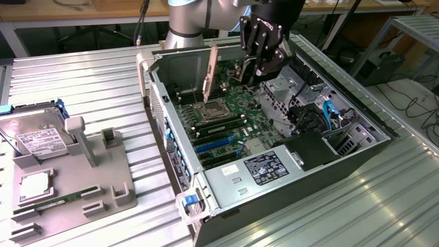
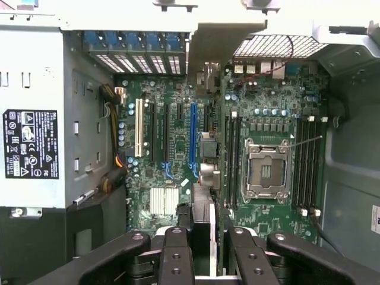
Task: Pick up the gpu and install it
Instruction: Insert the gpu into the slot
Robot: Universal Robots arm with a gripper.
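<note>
Here, gpu (image 2: 203, 148) edge-on, slim, dark, upright

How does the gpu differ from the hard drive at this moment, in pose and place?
The gpu stands on edge in the gripper, over the motherboard inside the case; the hard drive stands upright on the grey tray outside it. The gpu looks dark and slim; the hard drive shows a broad silver face with a white label. Neither is installed.
</note>
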